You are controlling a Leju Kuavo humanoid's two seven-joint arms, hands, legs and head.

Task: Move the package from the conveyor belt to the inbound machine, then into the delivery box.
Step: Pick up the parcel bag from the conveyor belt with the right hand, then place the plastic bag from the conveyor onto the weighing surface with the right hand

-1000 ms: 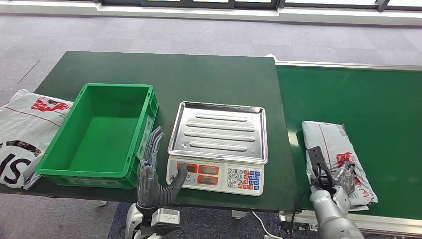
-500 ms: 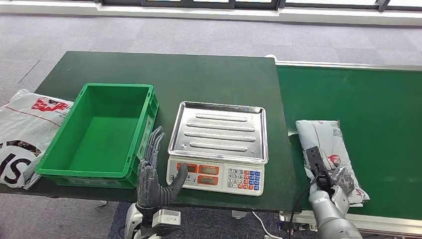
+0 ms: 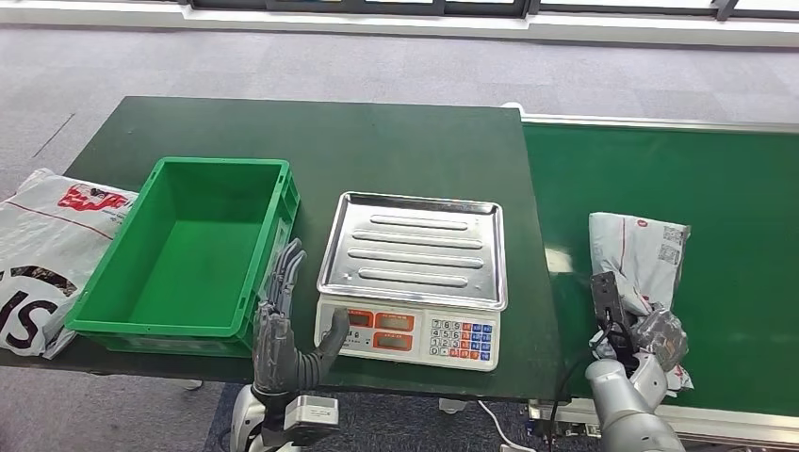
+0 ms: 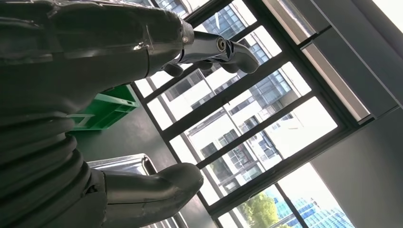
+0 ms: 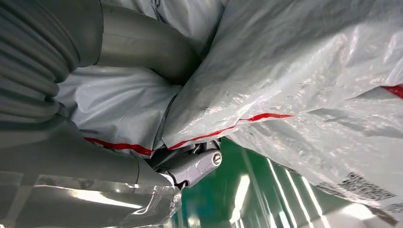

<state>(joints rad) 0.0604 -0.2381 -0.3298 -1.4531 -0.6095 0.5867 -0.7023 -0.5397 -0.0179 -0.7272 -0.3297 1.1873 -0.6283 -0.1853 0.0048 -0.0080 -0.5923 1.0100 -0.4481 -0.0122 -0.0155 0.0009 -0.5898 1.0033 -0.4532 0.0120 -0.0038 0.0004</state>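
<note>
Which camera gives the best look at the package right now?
The head view: the whole package shows on the belt, gripped by the right hand. The right wrist view shows crumpled plastic close up; the left wrist view faces windows.

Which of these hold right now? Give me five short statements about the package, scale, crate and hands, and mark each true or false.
1. The right hand grips the package over the conveyor belt. True.
2. The package lies on the scale tray. False: the tray is bare; the package is at the belt.
3. The green crate holds a parcel. False: nothing is inside it.
4. The left hand holds nothing, its fingers apart. True.
5. The scale stands to the left of the crate. False: it stands between the crate and the belt.
</note>
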